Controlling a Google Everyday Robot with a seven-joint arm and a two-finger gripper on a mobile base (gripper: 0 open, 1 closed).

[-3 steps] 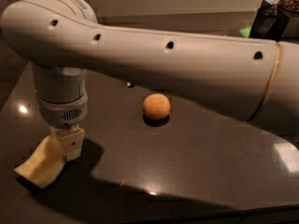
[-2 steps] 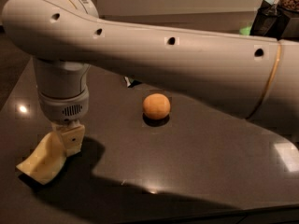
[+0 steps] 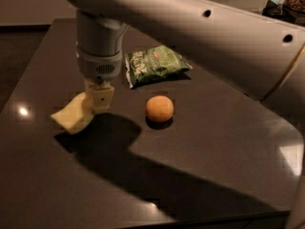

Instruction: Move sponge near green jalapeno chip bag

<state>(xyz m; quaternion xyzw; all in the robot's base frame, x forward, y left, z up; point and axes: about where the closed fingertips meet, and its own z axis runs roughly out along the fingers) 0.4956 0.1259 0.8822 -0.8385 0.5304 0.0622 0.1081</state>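
A dark glossy surface (image 3: 228,142) is crossed from the upper right by the pale arm (image 3: 214,37), whose wrist is pointed straight down at the left. The green jalapeno chip bag (image 3: 155,65) is laid flat towards the far side, just right of the wrist. The sponge (image 3: 71,117) is held tilted at the left, apart from the bag, with one end pinched by the end effector (image 3: 99,99). An orange ball (image 3: 159,108) is set in front of the bag
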